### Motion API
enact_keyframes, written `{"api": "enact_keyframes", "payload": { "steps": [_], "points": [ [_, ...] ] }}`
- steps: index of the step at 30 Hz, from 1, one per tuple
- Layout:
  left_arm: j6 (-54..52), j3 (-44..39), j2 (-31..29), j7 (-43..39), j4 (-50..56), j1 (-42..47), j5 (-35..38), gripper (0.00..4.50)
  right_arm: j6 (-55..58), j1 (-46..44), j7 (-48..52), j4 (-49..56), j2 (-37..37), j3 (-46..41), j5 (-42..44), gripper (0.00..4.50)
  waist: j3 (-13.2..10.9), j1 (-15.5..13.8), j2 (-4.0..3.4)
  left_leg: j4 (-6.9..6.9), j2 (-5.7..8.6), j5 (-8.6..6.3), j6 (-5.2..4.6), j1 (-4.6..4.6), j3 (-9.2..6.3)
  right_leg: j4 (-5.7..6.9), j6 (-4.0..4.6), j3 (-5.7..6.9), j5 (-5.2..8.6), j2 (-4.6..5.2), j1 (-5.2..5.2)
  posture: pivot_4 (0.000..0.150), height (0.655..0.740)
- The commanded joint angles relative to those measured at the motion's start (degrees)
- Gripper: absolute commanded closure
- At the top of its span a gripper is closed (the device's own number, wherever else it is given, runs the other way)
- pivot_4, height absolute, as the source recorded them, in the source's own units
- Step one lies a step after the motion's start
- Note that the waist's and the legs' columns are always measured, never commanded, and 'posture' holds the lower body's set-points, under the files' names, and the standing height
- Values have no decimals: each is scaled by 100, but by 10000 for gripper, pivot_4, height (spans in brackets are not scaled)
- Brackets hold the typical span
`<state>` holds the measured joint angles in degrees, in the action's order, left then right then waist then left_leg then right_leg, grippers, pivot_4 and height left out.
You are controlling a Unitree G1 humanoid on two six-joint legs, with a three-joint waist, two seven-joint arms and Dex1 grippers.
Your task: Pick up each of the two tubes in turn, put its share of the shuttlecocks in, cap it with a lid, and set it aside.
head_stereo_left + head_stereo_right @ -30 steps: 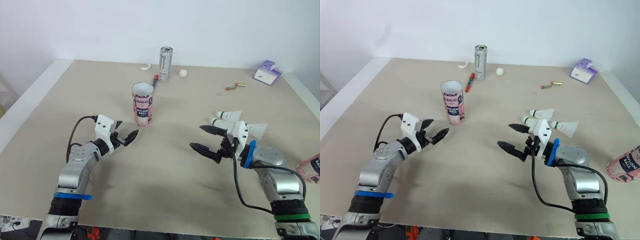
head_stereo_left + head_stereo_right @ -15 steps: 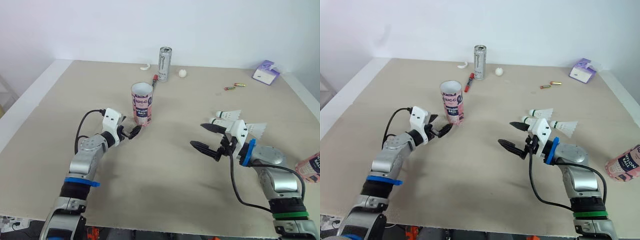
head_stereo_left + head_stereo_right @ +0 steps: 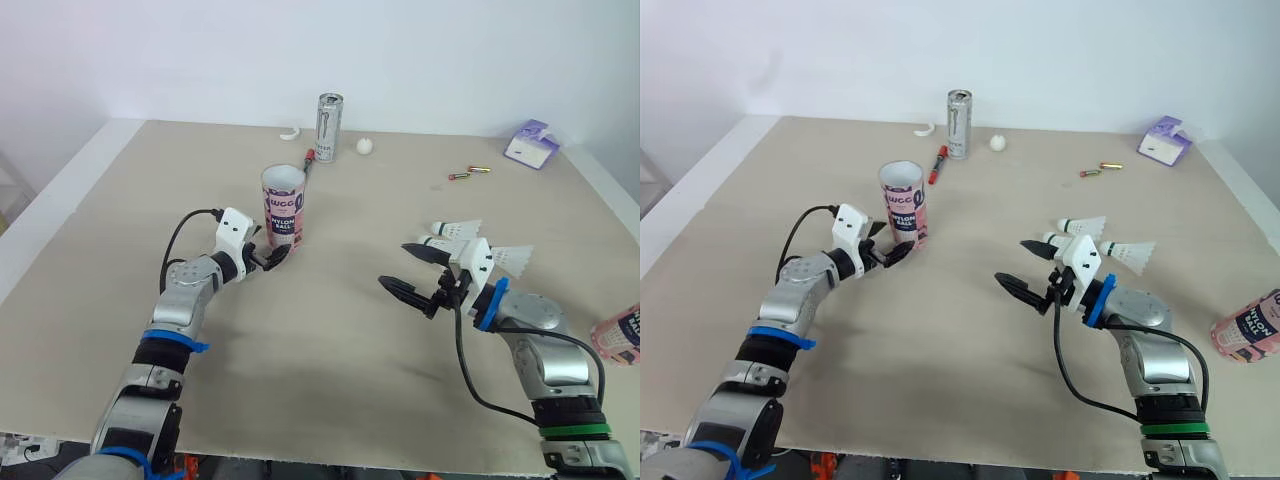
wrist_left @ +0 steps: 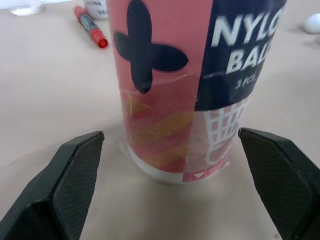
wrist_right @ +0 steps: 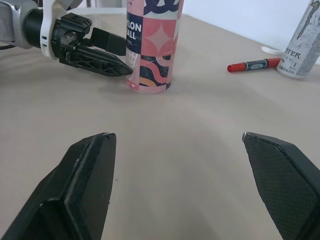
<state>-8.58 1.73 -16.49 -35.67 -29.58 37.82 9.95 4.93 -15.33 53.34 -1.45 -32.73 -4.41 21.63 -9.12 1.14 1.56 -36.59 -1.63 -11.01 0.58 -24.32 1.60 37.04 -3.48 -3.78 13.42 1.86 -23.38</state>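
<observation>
Head view. Worktop is beige. One pink tube stands upright with its mouth open, a little toward 11 o'clock from the worktop's centre. The left gripper is at the tube's base on its 7 o'clock side, fingers spread with one on each side of the foot. Cannot tell contact from here. The right gripper is toward 4 o'clock from centre, fingers wide apart and holding nothing. It is well apart from the tube. A small cluster of shuttlecocks lies at 3 o'clock, just beyond the right gripper's wrist. The second tube is at the worktop's edge at 4 o'clock, partly cut off by the frame. At 12 o'clock there is a drink can, a red marker just beside it, and a white ball. Two batteries and a tissue pack are at 2 o'clock.

Left wrist view. The tube's lower part sits between the two black fingers. There is a gap of worktop on each side, so they do not touch it. The marker lies beyond the tube.

Right wrist view. The fingers are spread over bare worktop. Beyond them are the upright tube with the left gripper at its foot, the marker and the can.
</observation>
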Motion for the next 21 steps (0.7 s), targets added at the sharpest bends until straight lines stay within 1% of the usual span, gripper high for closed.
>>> {"api": "enact_keyframes", "payload": {
  "steps": [1, 8, 16, 21],
  "points": [
    [305, -11, 34, -93, -313, 356, -79, 0, -17, -58, -62, 209, -12, -82, 18, 1487, 0, 0, 0, 0, 0, 0, 0, 0, 0, 0, -1, 0, 0, 0, 0, 1500, 7400],
    [718, 22, 128, -422, -1350, 960, -196, 0, -23, -43, -144, 216, -21, -88, -10, 1487, 0, 0, 1, 0, 1, 0, 0, -1, 1, 0, -2, 0, 1, 0, -1, 1500, 7400],
    [1036, -48, 257, -528, -2537, 1664, -335, 0, -20, -1, -196, 265, -30, -104, -17, 1487, -2, 1, 3, 0, 3, 0, 0, -4, -1, 0, -7, 0, 4, 0, -2, 1500, 7400],
    [1496, -1, 307, -614, -3053, 1920, -496, 0, 45, 7, -208, 333, -31, -136, 47, 1487, -2, 1, 3, 0, 4, 0, 0, -6, -1, -1, -7, 1, 4, 0, -4, 1500, 7400]
  ]
}}
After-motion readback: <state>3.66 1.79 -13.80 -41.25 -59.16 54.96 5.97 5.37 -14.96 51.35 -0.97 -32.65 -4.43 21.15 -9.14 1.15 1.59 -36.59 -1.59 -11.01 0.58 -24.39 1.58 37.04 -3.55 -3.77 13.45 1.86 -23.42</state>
